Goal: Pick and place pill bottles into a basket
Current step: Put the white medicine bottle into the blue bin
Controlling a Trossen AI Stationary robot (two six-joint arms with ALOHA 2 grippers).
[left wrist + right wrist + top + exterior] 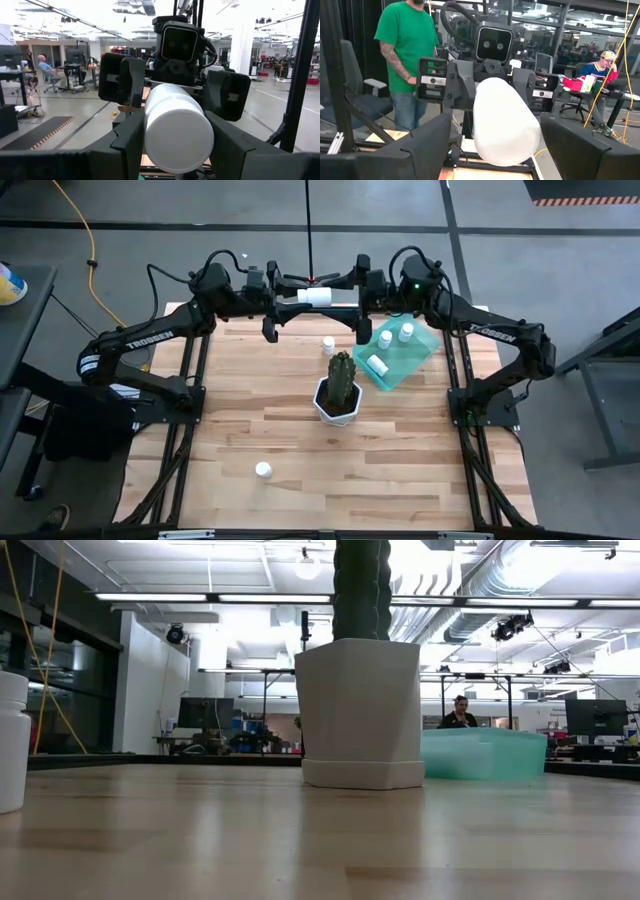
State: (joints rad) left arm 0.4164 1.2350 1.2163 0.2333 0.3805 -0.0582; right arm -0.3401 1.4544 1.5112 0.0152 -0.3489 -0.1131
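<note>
Pale wood planks form the table (400, 460). Both dark arms reach in from its left and right sides and meet above its far edge.

**Basket.** The translucent teal basket (425, 345) sits on the right of the table, just right of the white faceted cactus pot (338, 408). It already holds three pill bottles: two upright (385, 338) (406, 332) and one lying down (376, 364).

**Key relation.** The held pill bottle (316, 296) hangs in the air between the two grippers, at the far middle of the table.
- Its long axis runs left to right, in line with both wrists.
- From it, the basket lies to the right and nearer.
- The right arm is therefore judged the closer one for the drop.

**End effectors.**
- The left gripper (298, 298) pinches the bottle, with its fingers (125, 145) pressed on the bottle's sides.
- The right gripper (338, 292) faces it with its fingers (420, 145) spread wide. They flank the bottle's other end with a clear gap on each side.
- The pose reads as a hand-over from the left arm to the right arm that is not yet completed.

**Loose bottles.** One upright bottle (328, 345) stands on the wood just beyond the cactus, left of the basket. Another bottle (263, 470) stands well apart, near the front left.
</note>
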